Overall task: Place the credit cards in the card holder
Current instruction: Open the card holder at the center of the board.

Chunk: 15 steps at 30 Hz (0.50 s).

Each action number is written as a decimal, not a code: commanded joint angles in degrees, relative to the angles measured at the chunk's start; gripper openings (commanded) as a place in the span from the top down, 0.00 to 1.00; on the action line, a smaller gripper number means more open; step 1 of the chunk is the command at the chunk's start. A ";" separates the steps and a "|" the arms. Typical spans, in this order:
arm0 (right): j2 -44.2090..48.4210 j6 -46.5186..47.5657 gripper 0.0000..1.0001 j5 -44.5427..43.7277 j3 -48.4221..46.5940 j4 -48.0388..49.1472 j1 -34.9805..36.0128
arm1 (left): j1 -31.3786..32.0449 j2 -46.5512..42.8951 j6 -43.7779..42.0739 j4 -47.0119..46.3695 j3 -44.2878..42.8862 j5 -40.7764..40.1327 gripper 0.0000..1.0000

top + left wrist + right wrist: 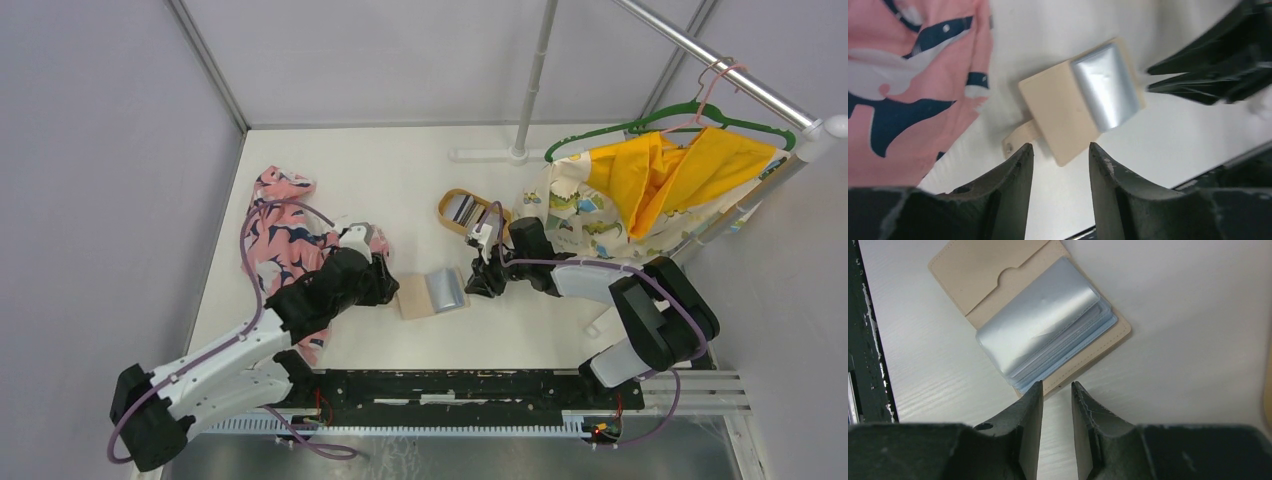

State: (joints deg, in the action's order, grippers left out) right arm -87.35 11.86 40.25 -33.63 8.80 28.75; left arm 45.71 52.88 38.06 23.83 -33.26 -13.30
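White table (pixel 400 170) bears the open card holder (pixel 432 293); left end effector (pixel 1060 150) and right end effector (pixel 1056 386) gape empty.

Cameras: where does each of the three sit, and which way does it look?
Top: fixed above and behind the arms, looking down on the table; left arm and right arm show, bases at the bottom.
Left wrist: on the left arm, looking down past its open left claw at the wallet and pink cloth.
Right wrist: on the right arm, looking down past the right claw at the open wallet.
Shared: both wrist views show the wallet; the left one also catches the right claw.
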 commanded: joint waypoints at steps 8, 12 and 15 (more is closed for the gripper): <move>0.08 -2.81 0.69 0.36 -0.67 3.85 -0.21 | 0.03 4.85 4.38 -23.31 -0.10 14.11 0.50; -0.64 -8.63 0.69 -0.64 -0.32 5.93 -0.21 | 0.08 14.02 4.30 -25.22 -2.59 12.26 0.50; -1.72 -13.53 0.69 -1.07 -0.71 7.14 -0.21 | 0.33 19.88 4.17 -27.15 -3.37 11.86 0.48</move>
State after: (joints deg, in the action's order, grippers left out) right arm -87.88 5.87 39.81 -33.61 11.53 28.73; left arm 45.71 68.01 40.25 3.53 -33.36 -1.34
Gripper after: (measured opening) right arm 0.316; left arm 0.503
